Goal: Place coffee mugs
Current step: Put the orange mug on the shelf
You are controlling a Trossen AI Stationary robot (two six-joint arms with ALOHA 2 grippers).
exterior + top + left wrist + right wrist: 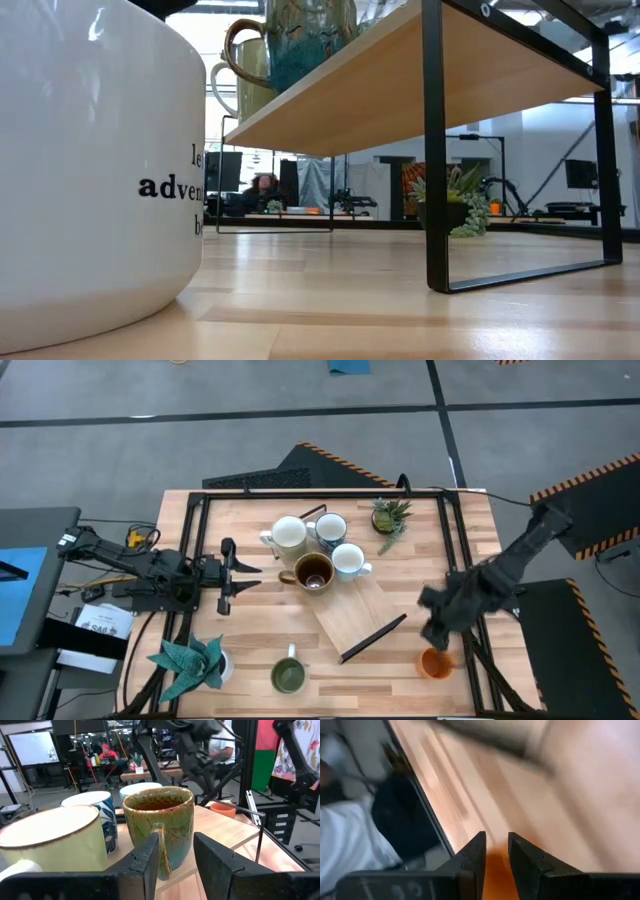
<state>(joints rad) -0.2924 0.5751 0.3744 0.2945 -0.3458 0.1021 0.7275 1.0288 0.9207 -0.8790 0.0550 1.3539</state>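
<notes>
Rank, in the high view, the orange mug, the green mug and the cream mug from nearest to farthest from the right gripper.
1. Orange mug: at the table's near right edge, directly under the right gripper.
2. Green mug: along the near edge, toward the left.
3. Cream mug: far-left of the mug cluster on the raised board, slightly farther than the green one.

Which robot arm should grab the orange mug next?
The right arm. Its end effector hangs just above the orange mug near the table's right edge, while the left end effector sits far off beside the clustered mugs.

Right hand [494, 851] over orange mug [496, 875] — blurred
</notes>
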